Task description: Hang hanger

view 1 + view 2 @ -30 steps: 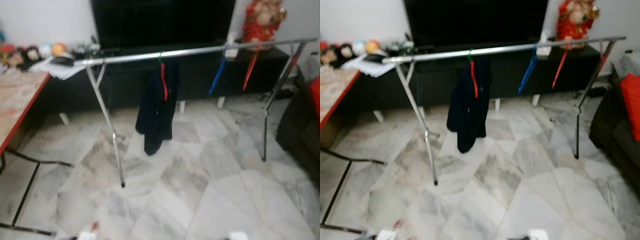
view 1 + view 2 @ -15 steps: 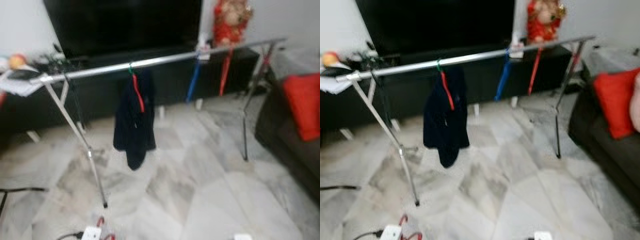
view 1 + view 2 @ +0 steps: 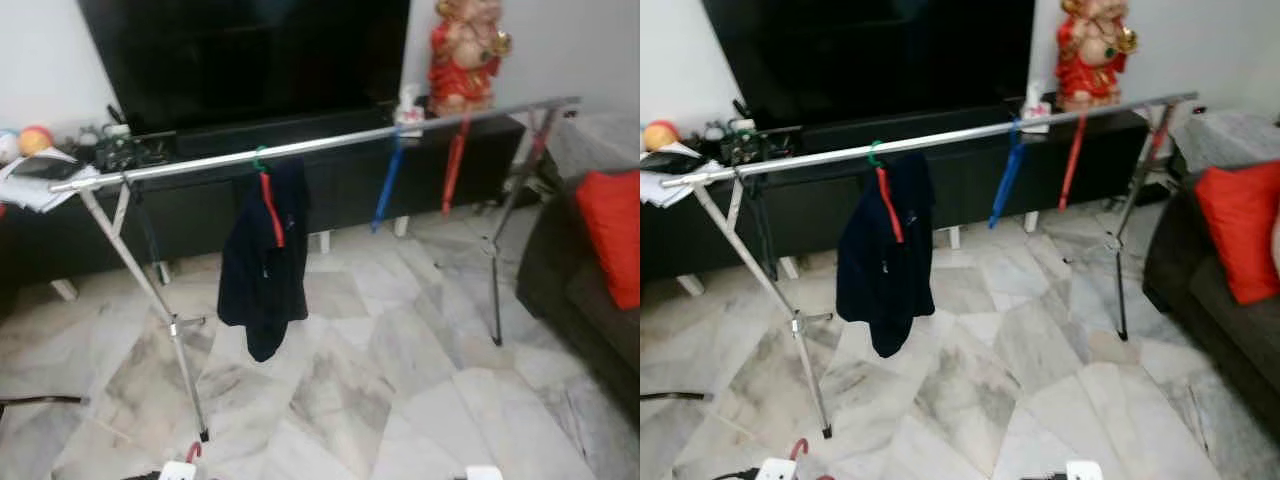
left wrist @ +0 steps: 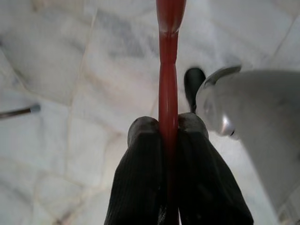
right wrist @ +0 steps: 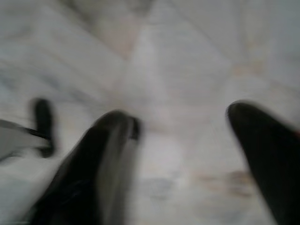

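Ahead, garment-hung rack point(image 3: 330, 143) before cabinet point(image 3: 340, 180)

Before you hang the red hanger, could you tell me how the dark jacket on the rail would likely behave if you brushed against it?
The dark jacket droops in loose folds, so it is probably floppy and would give way. It hangs from one hanger hooked over the smooth metal rail, so it would likely swing or slide. The left gripper grips the red hanger.

Grey-veined marble floor point(image 3: 400, 380), white wall point(image 3: 40, 60), black TV unit point(image 3: 250, 180), dark sofa point(image 3: 1230, 300), red cushion point(image 3: 1240, 230).
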